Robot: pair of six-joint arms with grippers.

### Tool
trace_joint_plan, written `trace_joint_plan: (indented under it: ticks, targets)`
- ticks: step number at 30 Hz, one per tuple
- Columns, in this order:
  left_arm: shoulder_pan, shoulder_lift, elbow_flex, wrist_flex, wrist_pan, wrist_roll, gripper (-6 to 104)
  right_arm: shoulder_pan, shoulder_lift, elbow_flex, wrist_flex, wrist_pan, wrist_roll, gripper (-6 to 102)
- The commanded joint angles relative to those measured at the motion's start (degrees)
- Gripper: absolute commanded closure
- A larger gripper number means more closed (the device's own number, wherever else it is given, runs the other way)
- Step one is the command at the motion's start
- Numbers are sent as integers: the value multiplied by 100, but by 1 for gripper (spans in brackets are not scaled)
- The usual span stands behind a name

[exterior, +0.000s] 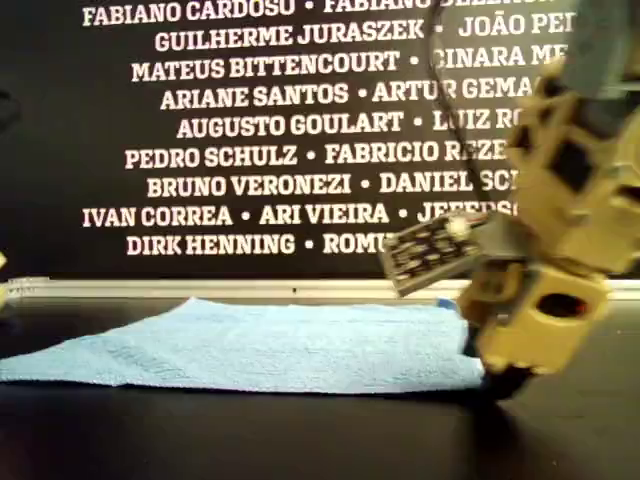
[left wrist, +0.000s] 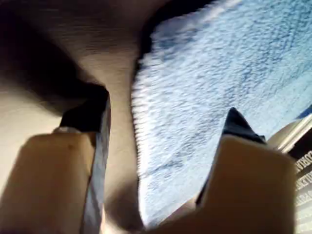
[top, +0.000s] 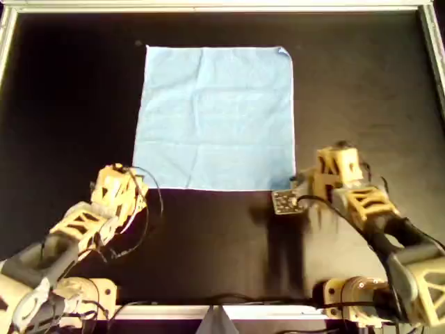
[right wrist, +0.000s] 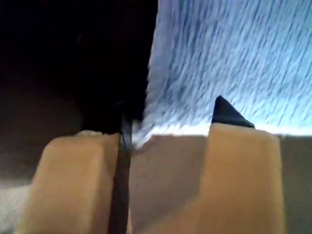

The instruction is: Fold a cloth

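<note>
Both grippers, the first gripper [left wrist: 161, 161] and the second gripper [right wrist: 165, 146], sit wide-fingered at the cloth [top: 215, 118]'s near corners; each should straddle its edge squarely before pinching.

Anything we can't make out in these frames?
- Overhead view: the fingertips of both arms are hidden under their own bodies, so contact with the cloth is unclear.
- Exterior view: an arm covers the cloth's corner on that view's right.
- First wrist view: blur, so I can't tell if my first gripper touches the fabric.
- Second wrist view: my second gripper is at a cloth corner; which corner is unclear.
</note>
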Motion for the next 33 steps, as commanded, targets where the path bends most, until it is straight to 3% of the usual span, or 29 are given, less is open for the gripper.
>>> trace_joint_plan:
  ticks: [1,22,29,33]
  targets:
    - [-114,-70,-149,-35,-44,26,16,141,-18,-237,-149,-53,35,28]
    - [-105,-747,-659,-9,-53,26,19,132,-457,-826,-149,-18,0,29]
    - [-105,-712,-694,-9,-53,26,36,114,-457,-835,-149,-35,35,31]
    - [-105,-694,-694,-9,-53,26,54,79,-378,-835,-149,-44,35,47]
